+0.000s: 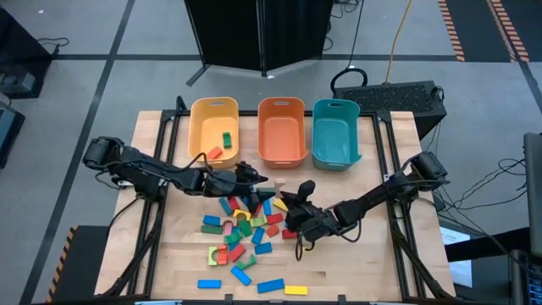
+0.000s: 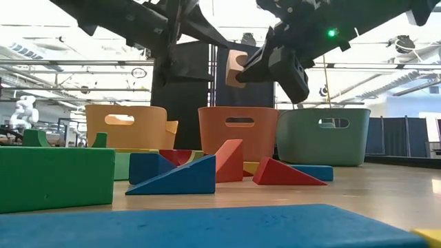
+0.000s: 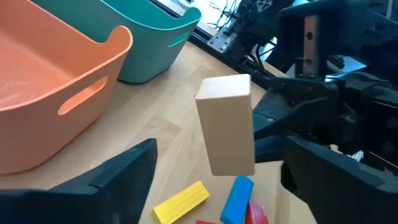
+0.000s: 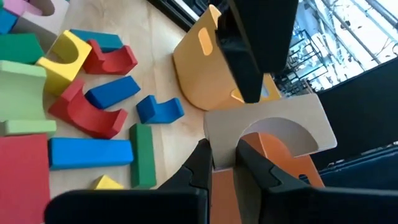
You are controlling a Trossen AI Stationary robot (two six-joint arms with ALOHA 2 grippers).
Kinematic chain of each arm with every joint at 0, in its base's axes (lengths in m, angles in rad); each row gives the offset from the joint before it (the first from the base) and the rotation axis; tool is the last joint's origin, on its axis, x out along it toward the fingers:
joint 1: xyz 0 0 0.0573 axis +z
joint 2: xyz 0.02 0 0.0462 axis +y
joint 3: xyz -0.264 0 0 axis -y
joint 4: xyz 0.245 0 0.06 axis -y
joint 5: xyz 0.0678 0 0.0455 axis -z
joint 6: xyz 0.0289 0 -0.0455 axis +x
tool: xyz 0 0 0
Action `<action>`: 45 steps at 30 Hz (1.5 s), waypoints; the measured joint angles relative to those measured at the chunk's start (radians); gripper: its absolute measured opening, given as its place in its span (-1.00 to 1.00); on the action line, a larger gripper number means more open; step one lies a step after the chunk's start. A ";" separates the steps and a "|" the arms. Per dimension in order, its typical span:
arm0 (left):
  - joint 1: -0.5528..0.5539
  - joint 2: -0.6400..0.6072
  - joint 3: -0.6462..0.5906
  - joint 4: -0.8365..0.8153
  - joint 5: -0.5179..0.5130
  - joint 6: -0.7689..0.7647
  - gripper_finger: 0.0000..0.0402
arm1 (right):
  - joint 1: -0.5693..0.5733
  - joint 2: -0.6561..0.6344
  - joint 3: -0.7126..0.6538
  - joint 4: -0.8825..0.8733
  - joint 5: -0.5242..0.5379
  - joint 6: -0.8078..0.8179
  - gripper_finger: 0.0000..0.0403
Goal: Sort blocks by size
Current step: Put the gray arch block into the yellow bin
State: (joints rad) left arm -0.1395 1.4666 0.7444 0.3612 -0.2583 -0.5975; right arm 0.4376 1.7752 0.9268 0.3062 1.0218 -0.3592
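The right gripper (image 4: 225,163) pinches one leg of a plain wooden arch block (image 4: 273,134), lifted above the pile of blocks (image 1: 241,233), probably to bin it by size. Facing it, the left gripper (image 1: 251,176) stands wide, empty.

Two arms were black, thin, jointed. Left gripper (image 1: 254,176) had flat black fingers. Right gripper (image 1: 301,193) was chunky, black. Small green light glowed on one arm. Black cables trailed beside arm bases.
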 joint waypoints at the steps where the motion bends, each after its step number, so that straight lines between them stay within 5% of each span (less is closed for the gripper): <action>1: 0.004 0.000 0.000 0.000 0.000 0.000 0.82 | 0.000 0.000 0.000 0.014 -0.001 -0.015 -0.87; 13: 0.049 0.000 0.000 0.080 0.023 0.032 0.83 | -0.023 0.000 0.000 0.073 -0.029 -0.072 -0.87; 45: 0.073 -0.001 0.000 0.132 0.071 0.107 -0.28 | -0.053 0.000 0.000 0.182 -0.025 -0.130 -0.85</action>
State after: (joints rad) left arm -0.0668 1.4657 0.7444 0.4929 -0.1870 -0.4907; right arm 0.3847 1.7756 0.9268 0.4877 0.9966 -0.4897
